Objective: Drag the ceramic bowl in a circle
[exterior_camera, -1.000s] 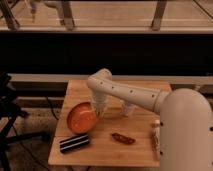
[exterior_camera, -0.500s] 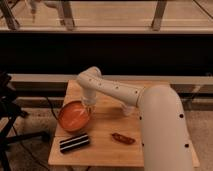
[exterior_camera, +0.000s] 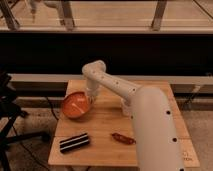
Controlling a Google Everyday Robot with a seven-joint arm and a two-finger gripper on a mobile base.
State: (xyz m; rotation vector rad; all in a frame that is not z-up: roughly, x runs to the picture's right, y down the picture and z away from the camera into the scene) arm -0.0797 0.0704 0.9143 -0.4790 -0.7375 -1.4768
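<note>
Wooden table (exterior_camera: 105, 131) carries the ceramic bowl (exterior_camera: 75, 106), which has shifted slightly at the left edge. The gripper (exterior_camera: 90, 100), fingers clamped on its right rim, has dragged it, so the circle seems underway.

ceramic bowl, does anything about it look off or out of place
The ceramic bowl sits right at the left edge of the table, and its rim seems to reach the edge or go slightly past it, so it looks a bit precarious. The tool is down at the bowl's right rim. Nothing looks spilled or broken.
</note>
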